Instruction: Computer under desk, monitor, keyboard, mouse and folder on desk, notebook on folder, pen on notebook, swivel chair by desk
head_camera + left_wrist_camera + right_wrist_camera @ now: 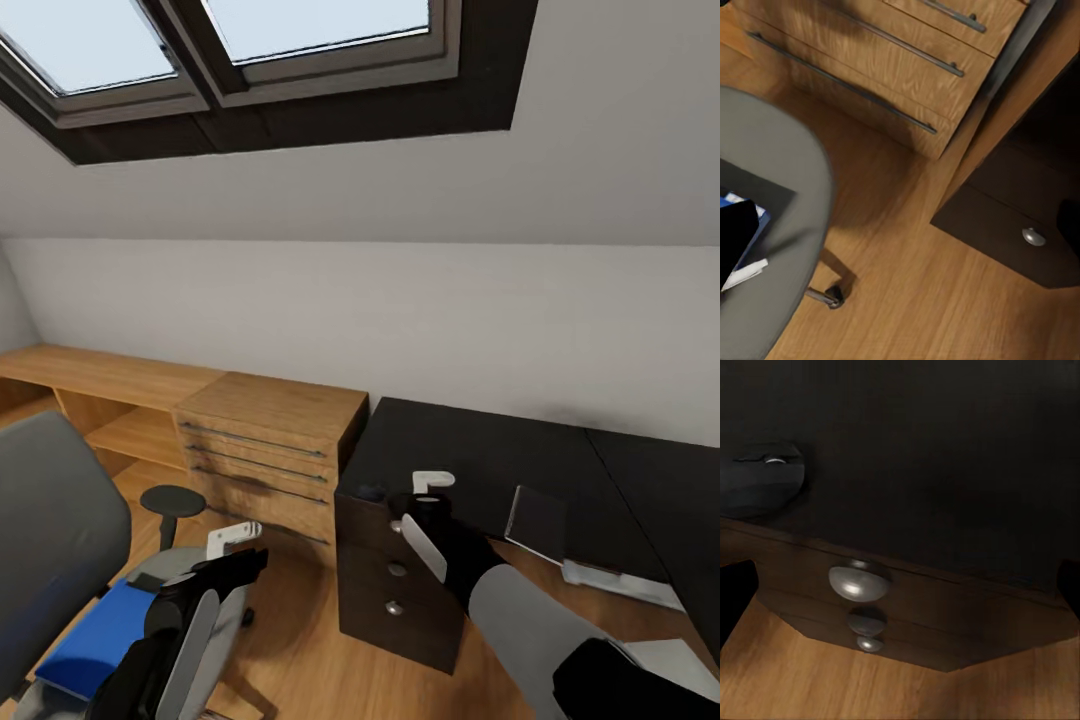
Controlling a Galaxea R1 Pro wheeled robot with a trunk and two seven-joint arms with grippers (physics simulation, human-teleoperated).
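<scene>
The grey swivel chair (50,540) stands at the left, with the blue folder (95,640) lying on its seat. My left gripper (222,572) hovers open just right of the seat; the wrist view shows the folder's blue corner (754,217) beside one black fingertip (735,240). The dark mouse (372,492) sits on the black desk (480,450) near its front left corner. My right gripper (420,505) is open just right of the mouse (761,480), above the desk's drawer knobs (859,581). A dark notebook (538,522) lies on the desk further right.
A wooden drawer cabinet (270,440) stands between the chair and the desk, with a low wooden shelf (110,385) to its left. The chair's small round black armrest (172,500) sits before the cabinet. Pale flat sheets (610,585) lie to the right of the notebook. Skylights are overhead.
</scene>
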